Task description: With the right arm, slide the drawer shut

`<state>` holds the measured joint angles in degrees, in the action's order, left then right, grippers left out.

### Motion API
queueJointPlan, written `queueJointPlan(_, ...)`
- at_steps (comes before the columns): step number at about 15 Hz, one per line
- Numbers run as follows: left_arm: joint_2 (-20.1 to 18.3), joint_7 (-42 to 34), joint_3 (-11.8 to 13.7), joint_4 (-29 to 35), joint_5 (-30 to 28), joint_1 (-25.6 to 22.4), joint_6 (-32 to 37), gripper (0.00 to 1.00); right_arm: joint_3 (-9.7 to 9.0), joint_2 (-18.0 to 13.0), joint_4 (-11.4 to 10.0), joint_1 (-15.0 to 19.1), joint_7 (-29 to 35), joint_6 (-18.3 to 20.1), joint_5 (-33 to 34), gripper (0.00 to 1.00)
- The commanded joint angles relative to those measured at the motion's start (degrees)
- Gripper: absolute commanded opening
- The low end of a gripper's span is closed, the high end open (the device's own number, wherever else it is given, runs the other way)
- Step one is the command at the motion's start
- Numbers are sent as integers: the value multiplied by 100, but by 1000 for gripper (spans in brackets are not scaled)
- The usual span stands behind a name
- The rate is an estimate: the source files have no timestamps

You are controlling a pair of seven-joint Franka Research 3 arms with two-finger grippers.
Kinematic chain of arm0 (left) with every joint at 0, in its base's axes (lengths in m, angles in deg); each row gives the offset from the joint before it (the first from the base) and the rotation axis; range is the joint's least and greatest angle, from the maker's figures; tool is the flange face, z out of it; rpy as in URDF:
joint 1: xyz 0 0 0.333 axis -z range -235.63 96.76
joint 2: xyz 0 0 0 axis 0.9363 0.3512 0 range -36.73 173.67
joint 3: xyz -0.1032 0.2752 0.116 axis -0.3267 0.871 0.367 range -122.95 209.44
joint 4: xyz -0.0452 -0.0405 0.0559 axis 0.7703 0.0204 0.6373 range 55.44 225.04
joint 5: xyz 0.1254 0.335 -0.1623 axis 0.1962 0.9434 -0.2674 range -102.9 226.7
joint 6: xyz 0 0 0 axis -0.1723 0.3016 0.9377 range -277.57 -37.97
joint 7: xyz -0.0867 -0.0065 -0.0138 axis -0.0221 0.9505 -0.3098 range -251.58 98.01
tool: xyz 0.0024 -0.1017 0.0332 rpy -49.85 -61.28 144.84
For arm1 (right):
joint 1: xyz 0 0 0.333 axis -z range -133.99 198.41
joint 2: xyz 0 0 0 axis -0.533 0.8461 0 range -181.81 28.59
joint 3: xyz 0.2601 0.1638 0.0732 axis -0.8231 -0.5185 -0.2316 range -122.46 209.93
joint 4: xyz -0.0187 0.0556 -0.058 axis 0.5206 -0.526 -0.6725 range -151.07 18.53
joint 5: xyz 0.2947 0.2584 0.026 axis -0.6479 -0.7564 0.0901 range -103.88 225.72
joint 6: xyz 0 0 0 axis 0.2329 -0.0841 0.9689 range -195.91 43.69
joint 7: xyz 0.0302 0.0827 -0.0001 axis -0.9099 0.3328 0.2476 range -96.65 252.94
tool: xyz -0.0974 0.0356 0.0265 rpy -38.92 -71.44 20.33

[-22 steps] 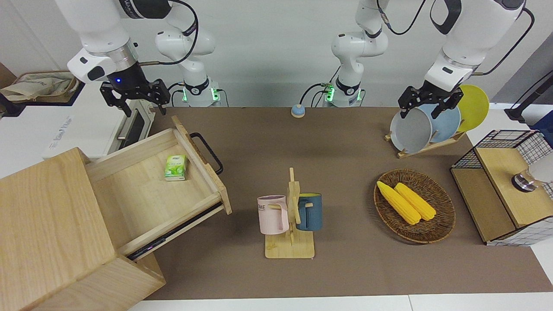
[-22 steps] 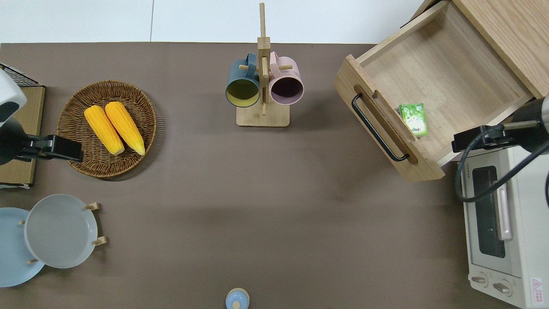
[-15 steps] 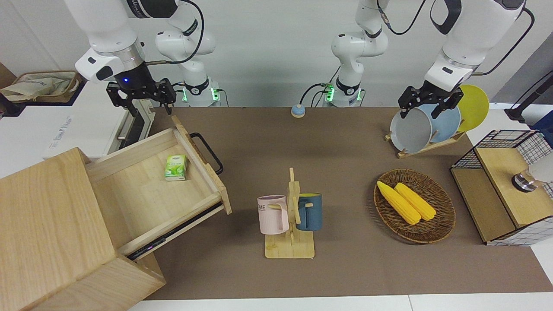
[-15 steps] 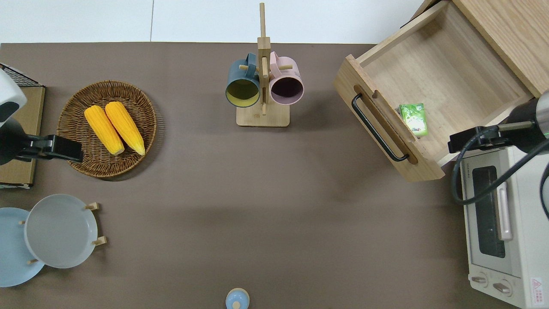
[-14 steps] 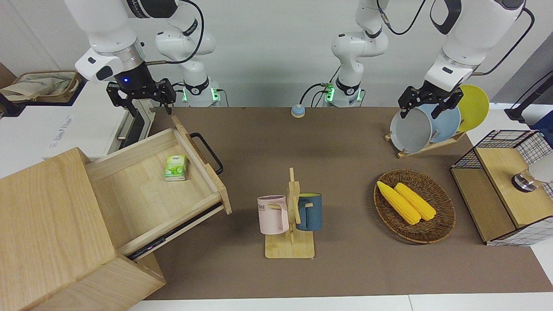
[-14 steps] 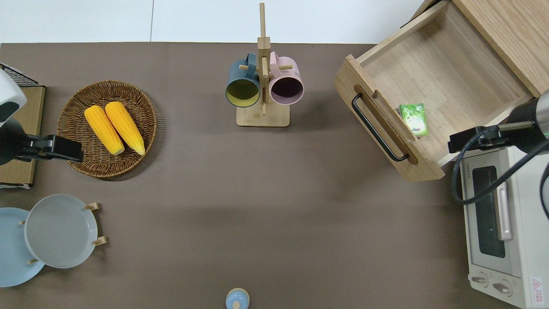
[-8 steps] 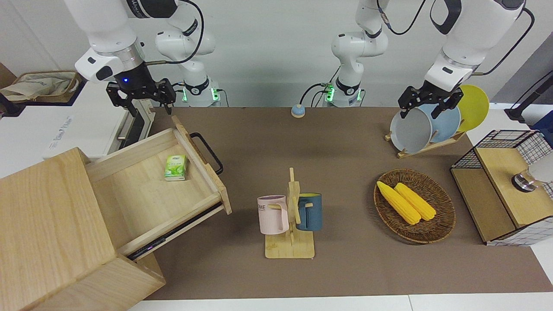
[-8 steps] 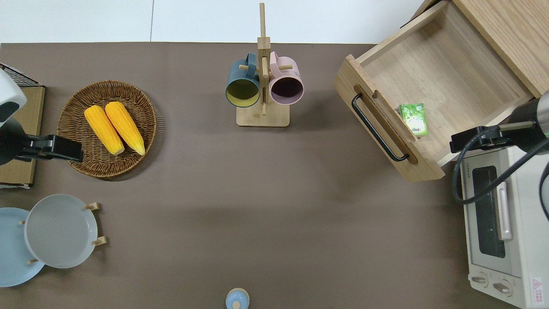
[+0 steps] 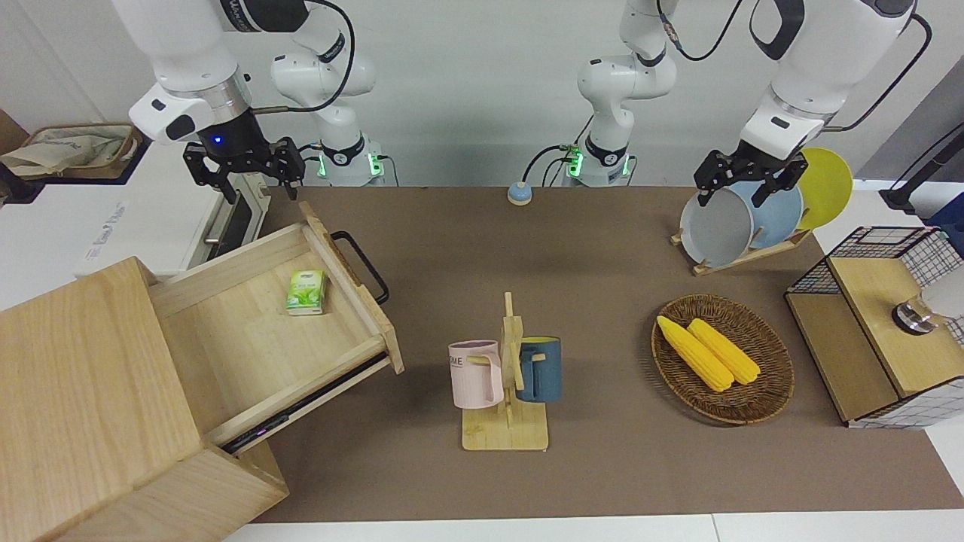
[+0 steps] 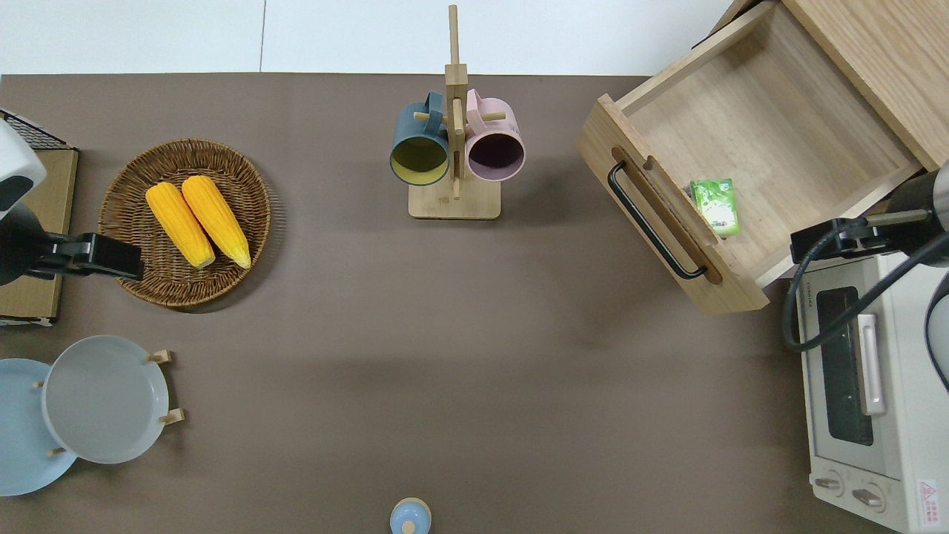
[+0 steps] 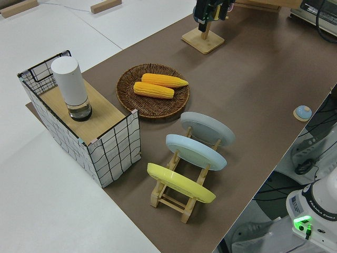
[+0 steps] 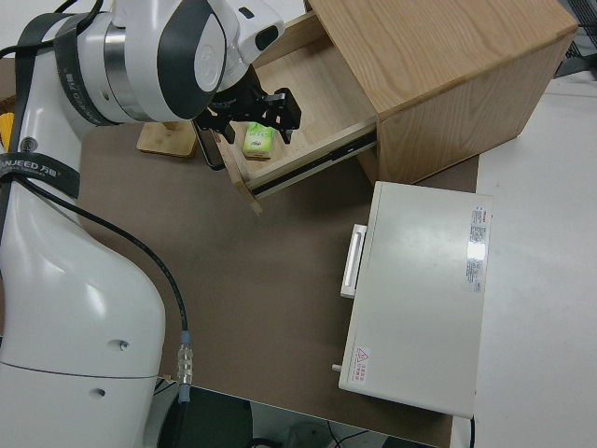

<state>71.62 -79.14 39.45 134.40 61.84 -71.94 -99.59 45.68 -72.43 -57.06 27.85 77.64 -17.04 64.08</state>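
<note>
The drawer (image 9: pixel 248 354) stands pulled far out of the big pale-wood box (image 9: pixel 83 391), its black loop handle (image 9: pixel 361 263) facing the table's middle. A green packet (image 9: pixel 306 291) lies in it. In the overhead view the drawer (image 10: pixel 771 126) and handle (image 10: pixel 652 222) show at the right arm's end. My right gripper (image 9: pixel 245 181) is open and empty, up in the air over the edge where the drawer's nearer side wall meets the white oven. The right side view shows it (image 12: pixel 244 121) above the drawer's front corner. The left arm is parked, its gripper (image 9: pixel 742 184) open.
A white oven (image 10: pixel 867 386) stands nearer to the robots than the drawer. A mug tree (image 9: pixel 506 376) with two mugs stands mid-table. A basket of corn (image 9: pixel 721 357), a plate rack (image 9: pixel 753 218) and a wire-and-wood rack (image 9: pixel 881 324) are toward the left arm's end.
My right gripper shifted a little toward the table's middle, then stayed almost still. The drawer and the left arm have not moved.
</note>
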Motion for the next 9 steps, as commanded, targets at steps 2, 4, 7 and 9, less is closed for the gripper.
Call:
queueJointPlan(2,-16,60,2,-58,102,39,103,993,-10,-40,20,14,42,-11,18,175)
queueJointPlan(4,-25,60,2,-58,102,39,103,993,-18,-40,55,5,33,-11,9,0)
queueJointPlan(7,-25,60,2,-58,102,39,103,993,-27,-31,55,5,33,-11,0,0)
queueJointPlan(9,-16,60,2,-58,102,39,103,993,-45,-31,55,5,42,-11,9,0)
